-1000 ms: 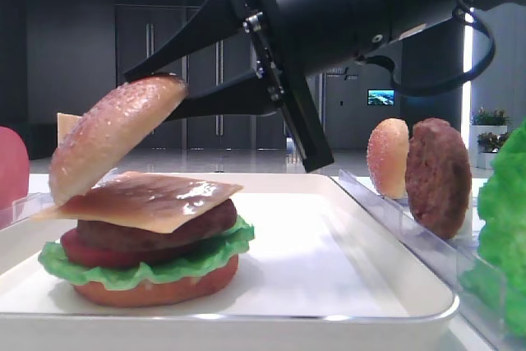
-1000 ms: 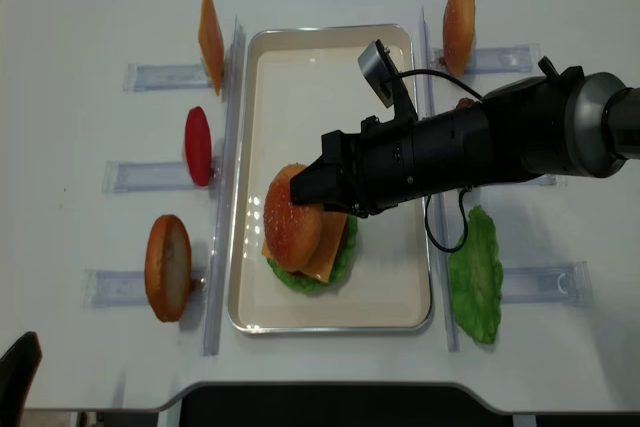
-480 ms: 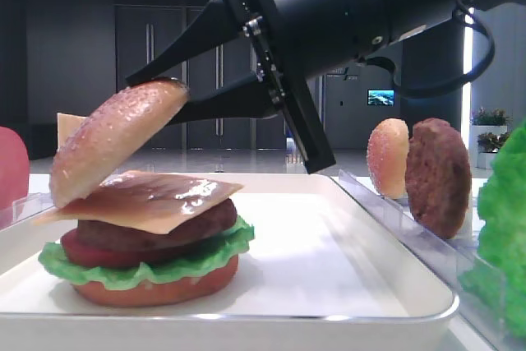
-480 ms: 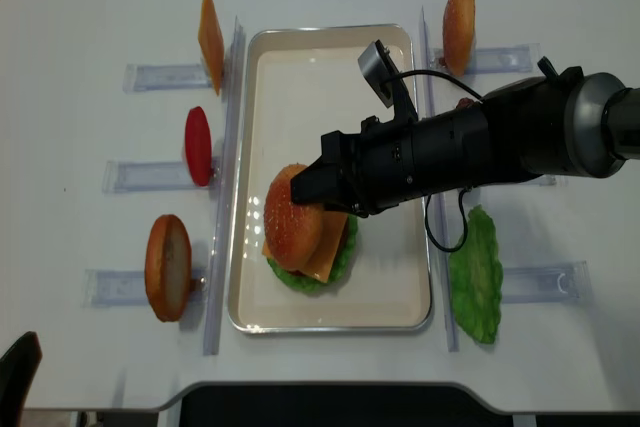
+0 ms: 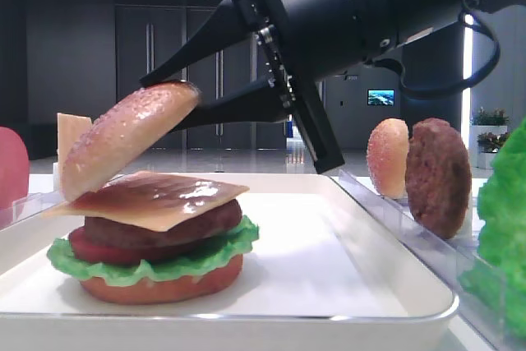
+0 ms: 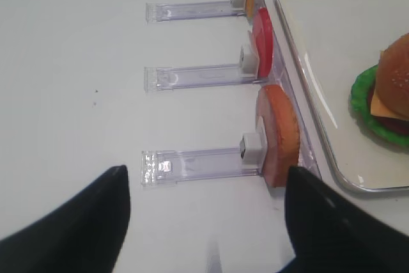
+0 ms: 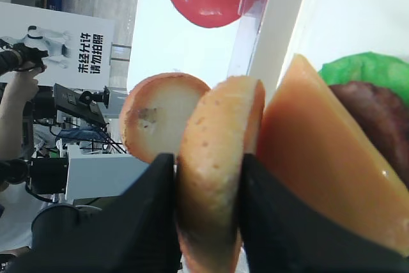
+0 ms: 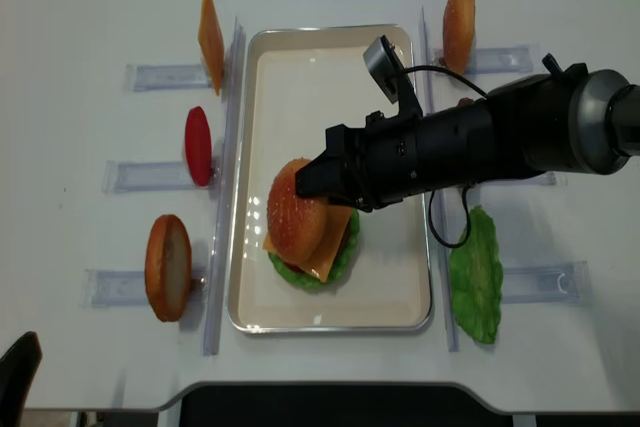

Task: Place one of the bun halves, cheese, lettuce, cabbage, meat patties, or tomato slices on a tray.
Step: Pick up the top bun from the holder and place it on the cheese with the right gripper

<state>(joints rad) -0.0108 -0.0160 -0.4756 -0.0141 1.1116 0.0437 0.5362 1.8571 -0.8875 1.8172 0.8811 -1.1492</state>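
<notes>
A white tray point(image 8: 300, 77) holds a stack: bottom bun point(image 5: 164, 285), lettuce point(image 5: 148, 265), tomato slice point(image 5: 90, 248), meat patty point(image 5: 164, 232) and cheese point(image 5: 164, 199). The speckled top bun point(image 5: 123, 141) leans tilted over the stack, its low edge at the left side of the cheese. My right gripper point(image 5: 168, 104) is shut on its raised edge, and in the right wrist view both black fingers point(image 7: 160, 209) press the bun point(image 7: 217, 158). From overhead the right gripper point(image 8: 315, 182) reaches in from the right. My left gripper point(image 6: 204, 174) hangs open over the bare table.
Clear racks left of the tray hold a cheese slice point(image 8: 210, 27), a tomato slice point(image 8: 198, 145) and an orange bun half point(image 8: 167, 267). Racks on the right hold a bun half point(image 8: 459, 27), a patty point(image 5: 438, 177) and a lettuce leaf point(image 8: 475, 272).
The right gripper and the top bun have shifted slightly to the right over the stack. The bun stays tilted and held. The left gripper has not moved.
</notes>
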